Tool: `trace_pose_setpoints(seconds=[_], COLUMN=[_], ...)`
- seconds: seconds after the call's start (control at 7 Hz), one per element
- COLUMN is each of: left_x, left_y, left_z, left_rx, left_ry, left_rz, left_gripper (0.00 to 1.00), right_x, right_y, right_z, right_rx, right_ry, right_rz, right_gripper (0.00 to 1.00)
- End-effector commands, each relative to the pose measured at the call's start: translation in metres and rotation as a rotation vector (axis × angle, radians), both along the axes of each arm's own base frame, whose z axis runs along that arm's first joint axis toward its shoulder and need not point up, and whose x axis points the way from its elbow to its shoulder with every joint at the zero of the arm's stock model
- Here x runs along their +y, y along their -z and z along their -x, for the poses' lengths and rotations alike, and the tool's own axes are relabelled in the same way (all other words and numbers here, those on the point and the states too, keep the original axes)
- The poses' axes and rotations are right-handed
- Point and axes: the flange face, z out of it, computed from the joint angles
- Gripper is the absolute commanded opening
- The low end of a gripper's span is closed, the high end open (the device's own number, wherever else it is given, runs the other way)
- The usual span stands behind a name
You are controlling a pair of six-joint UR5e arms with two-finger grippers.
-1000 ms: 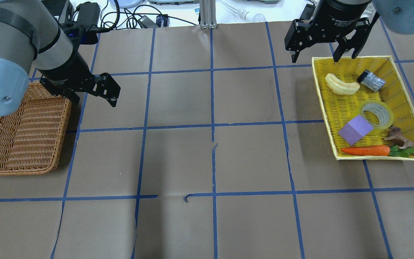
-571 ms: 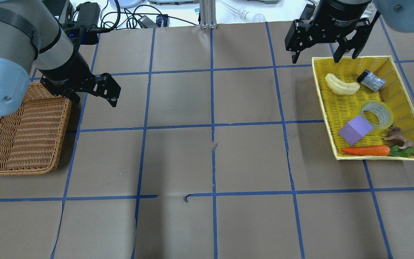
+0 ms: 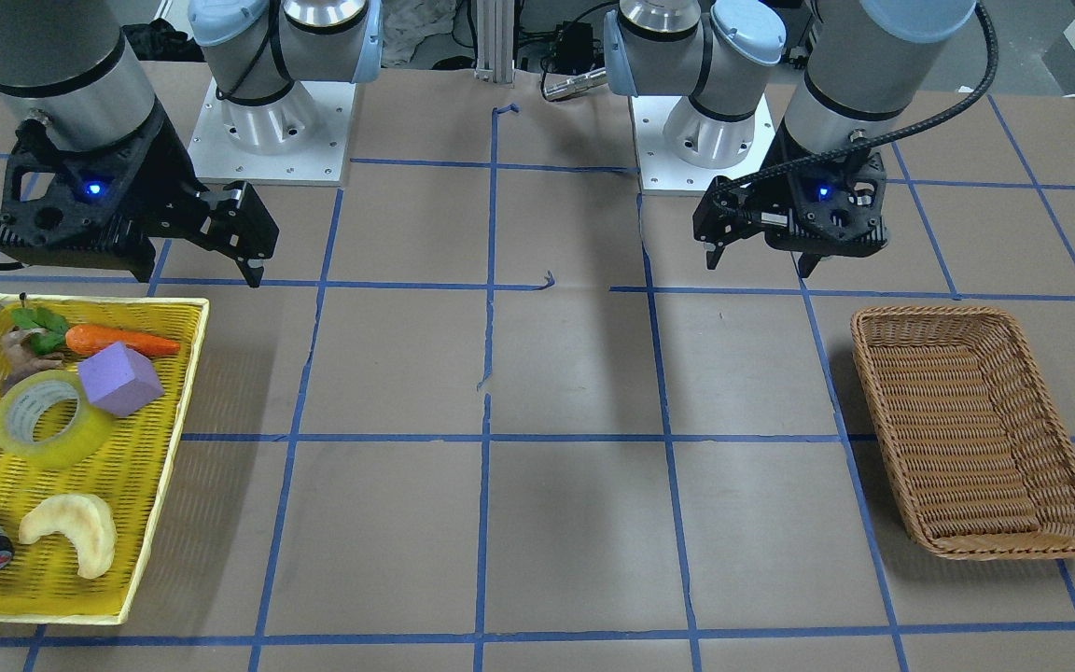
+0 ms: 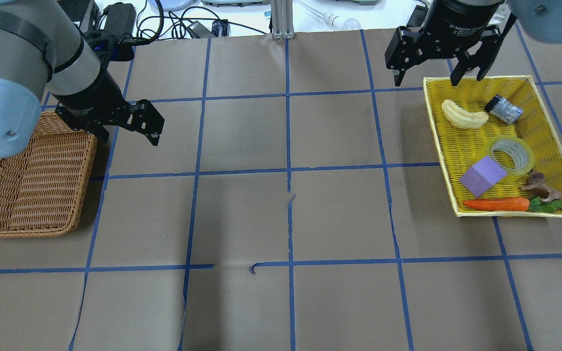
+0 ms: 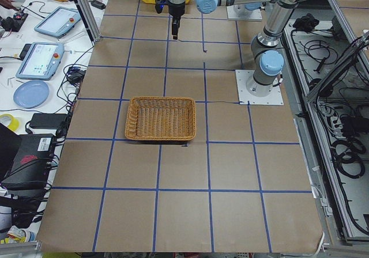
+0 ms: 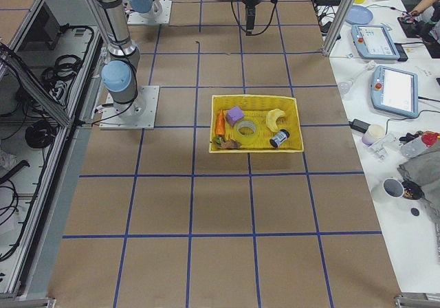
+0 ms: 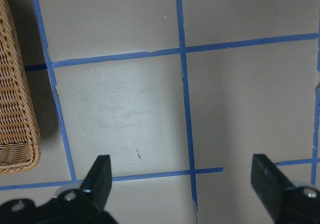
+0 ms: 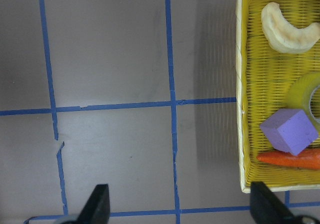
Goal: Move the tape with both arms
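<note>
The yellow tape roll (image 4: 528,162) lies in the yellow tray (image 4: 437,131), against a purple cube (image 4: 482,176). It also shows in the front view (image 3: 62,450) and at the right edge of the right wrist view (image 8: 302,91). My right gripper (image 4: 437,78) is open and empty, hovering above the tray's far left corner, well short of the tape. It shows in the front view (image 3: 197,271) too. My left gripper (image 4: 125,134) is open and empty beside the wicker basket (image 4: 32,185), over bare table (image 7: 182,184).
The tray also holds a carrot (image 4: 495,204), a pale crescent piece (image 4: 464,114), a silver-black roll (image 4: 504,109) and a brown figure (image 4: 539,185). The wicker basket (image 3: 967,439) holds nothing. Brown paper with blue tape lines covers the table.
My right gripper has not moved. The left arm and the objects have not moved.
</note>
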Motion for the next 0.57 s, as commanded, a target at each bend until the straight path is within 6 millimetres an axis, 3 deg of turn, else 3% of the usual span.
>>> trace_pose_setpoints(seconds=[0.0, 0.43], left_x=[-0.0008, -0.0012], left_y=[-0.0004, -0.0003], left_z=[0.0001, 0.0001], left_rx=[0.001, 0.001], left_ry=[-0.001, -0.001], left_rz=[0.003, 0.008], left_gripper=[1.0, 1.0], right_x=[0.0001, -0.0036], right_y=[0.0018, 0.0026], right_z=[0.0004, 0.0009], right_rx=[0.001, -0.002], right_ry=[0.001, 0.0], right_rz=[-0.004, -0.007], right_gripper=[1.0, 1.0])
